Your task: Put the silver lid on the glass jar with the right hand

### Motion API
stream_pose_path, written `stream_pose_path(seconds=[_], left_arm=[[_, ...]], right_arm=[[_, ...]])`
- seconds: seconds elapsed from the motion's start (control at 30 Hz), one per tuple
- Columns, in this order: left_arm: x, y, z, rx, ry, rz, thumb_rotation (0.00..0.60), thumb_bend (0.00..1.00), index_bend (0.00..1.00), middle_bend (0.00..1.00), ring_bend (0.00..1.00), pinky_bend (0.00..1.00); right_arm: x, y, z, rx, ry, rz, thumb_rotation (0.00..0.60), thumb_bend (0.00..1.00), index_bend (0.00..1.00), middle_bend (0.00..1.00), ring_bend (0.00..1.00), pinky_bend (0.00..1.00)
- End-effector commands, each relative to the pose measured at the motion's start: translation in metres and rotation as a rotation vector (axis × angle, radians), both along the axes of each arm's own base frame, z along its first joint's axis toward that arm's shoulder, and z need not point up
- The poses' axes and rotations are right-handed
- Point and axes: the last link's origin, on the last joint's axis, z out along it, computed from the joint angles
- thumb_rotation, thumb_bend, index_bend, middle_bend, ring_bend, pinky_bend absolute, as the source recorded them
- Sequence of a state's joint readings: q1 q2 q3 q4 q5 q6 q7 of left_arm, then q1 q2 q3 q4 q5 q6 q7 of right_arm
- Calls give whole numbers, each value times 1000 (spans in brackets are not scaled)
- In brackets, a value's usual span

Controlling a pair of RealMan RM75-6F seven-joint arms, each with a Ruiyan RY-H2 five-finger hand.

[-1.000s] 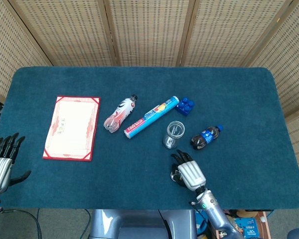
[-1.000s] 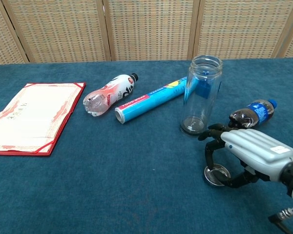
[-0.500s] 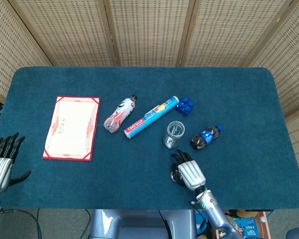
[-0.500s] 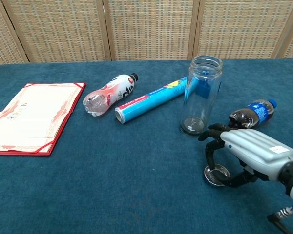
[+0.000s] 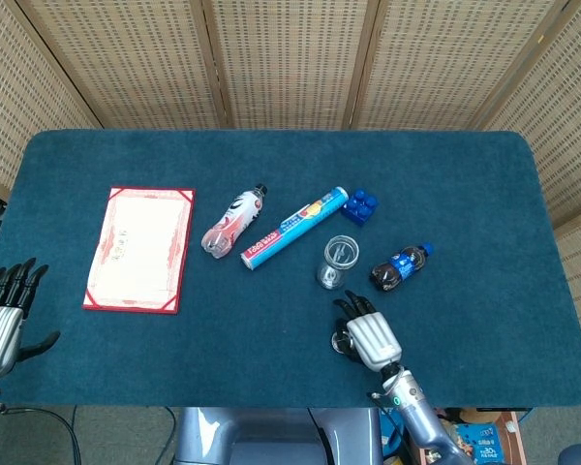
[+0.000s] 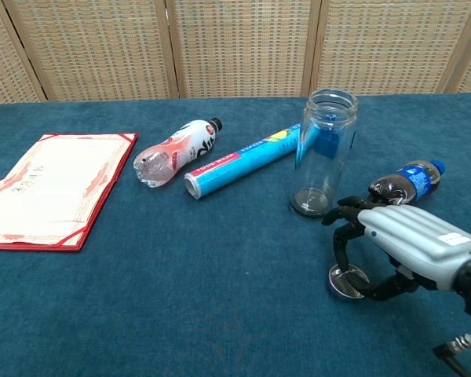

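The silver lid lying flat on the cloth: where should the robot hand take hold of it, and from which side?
Probably by its rim, from straight above. The silver lid lies flat and low on the table, so only its thin edge offers opposing sides. The right robot hand is arched over it, fingers reaching down around it.

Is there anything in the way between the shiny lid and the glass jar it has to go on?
Nothing visible blocks it. The silver lid lies flat on the table under the right hand, whose fingers arch over it. The glass jar stands upright and open-topped just behind, with bare cloth between. The cola bottle lies off to the side.
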State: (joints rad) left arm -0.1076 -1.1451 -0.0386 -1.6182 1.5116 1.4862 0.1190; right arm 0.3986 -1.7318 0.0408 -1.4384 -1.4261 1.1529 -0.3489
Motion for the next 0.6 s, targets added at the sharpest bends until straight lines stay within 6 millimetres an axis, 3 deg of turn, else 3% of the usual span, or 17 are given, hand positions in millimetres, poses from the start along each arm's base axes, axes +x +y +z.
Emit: stream_pose_path(seconds=[0.03, 0.37, 0.43, 0.6], left_arm=[[0, 0, 0, 1, -1, 0, 600, 203, 0, 0, 0, 0], [1, -2, 2, 6, -2, -5, 600, 203, 0, 0, 0, 0], [1, -2, 2, 8, -3, -5, 600, 203, 0, 0, 0, 0], [1, -2, 3, 9, -4, -4, 600, 203, 0, 0, 0, 0]], right_arm=[[2, 2, 8, -18, 10, 9, 600, 583, 632, 260, 12, 197], [4, -1, 45, -94, 35, 12, 600, 583, 637, 256, 12, 197], [1, -8, 65, -152, 36, 3, 600, 583, 637, 256, 12, 197], [1, -15, 90, -196, 43, -5, 600, 583, 637, 256, 12, 197]])
